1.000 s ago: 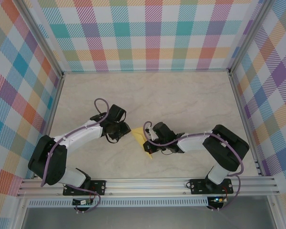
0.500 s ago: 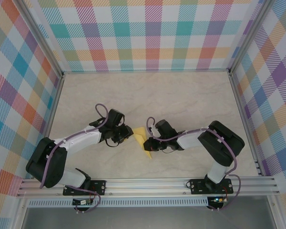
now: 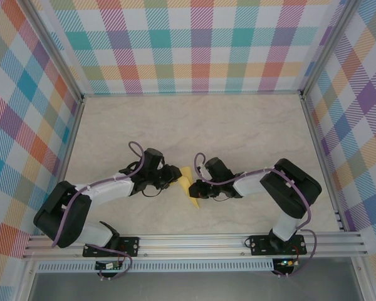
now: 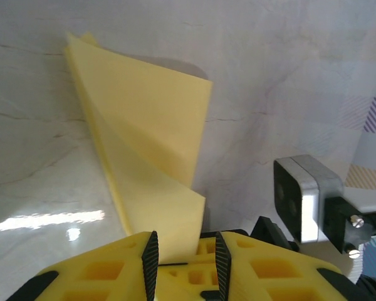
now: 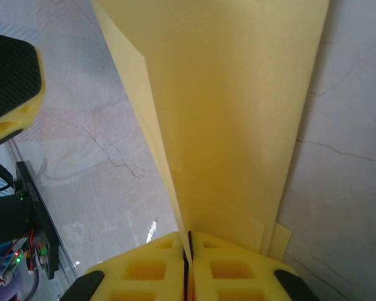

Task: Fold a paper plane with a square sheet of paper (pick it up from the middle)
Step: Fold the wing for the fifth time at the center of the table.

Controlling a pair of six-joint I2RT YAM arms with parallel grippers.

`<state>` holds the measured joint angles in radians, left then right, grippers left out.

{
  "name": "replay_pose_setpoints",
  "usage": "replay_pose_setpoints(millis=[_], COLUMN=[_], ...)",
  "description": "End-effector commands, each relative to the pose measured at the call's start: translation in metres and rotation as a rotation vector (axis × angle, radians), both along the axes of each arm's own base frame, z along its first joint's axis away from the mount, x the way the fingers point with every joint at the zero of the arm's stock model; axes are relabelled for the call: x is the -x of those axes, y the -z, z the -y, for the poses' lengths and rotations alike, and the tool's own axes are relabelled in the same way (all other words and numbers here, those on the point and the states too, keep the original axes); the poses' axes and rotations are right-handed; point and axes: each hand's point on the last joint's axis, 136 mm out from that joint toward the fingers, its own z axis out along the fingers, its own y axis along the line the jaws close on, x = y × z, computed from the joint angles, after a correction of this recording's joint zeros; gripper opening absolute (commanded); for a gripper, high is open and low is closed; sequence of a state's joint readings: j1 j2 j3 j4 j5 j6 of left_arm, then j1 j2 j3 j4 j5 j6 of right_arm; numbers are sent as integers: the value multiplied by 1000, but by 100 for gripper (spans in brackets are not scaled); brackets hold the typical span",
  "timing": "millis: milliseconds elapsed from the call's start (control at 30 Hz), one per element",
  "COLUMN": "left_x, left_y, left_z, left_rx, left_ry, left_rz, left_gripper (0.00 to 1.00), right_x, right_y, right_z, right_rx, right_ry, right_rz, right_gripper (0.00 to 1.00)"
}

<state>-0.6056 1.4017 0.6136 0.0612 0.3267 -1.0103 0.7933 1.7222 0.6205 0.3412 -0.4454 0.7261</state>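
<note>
The yellow paper (image 3: 187, 182), folded into a creased wedge, sits near the front middle of the tabletop (image 3: 238, 125), between the two arms. The right pincer (image 5: 188, 237) is pinched tight on the paper's folded edge. The left pincer (image 4: 185, 241) has its jaws partly apart, with the paper's near end reaching the gap between them; I cannot tell whether they touch it.
</note>
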Motion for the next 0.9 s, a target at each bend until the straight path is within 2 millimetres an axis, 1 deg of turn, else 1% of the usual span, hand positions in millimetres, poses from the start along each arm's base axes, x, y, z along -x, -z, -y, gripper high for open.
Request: replay_pose_setpoints(millis=[0,233,533,700,867], left_x=[-2,0,-2,-5,-4], left_y=[-1,8,6,18,37], left_z=[16,28,38,37,28], left_rx=[43,43,60,31,-41], left_ry=[27,57,84,78,55], left_rz=[13,2,33,18,-22], left_gripper=[32,32,34,33,33], right_x=[13,13,15,13,12], right_y=[29,33,35,33,27], right_z=[21,23,25,23,18], right_rx=[104,118,123,116,99], right_ry=[33,39,42,40,30], right_rz=[-72,-81,-84,-81,-77], right_gripper=[10,10,10,11,14])
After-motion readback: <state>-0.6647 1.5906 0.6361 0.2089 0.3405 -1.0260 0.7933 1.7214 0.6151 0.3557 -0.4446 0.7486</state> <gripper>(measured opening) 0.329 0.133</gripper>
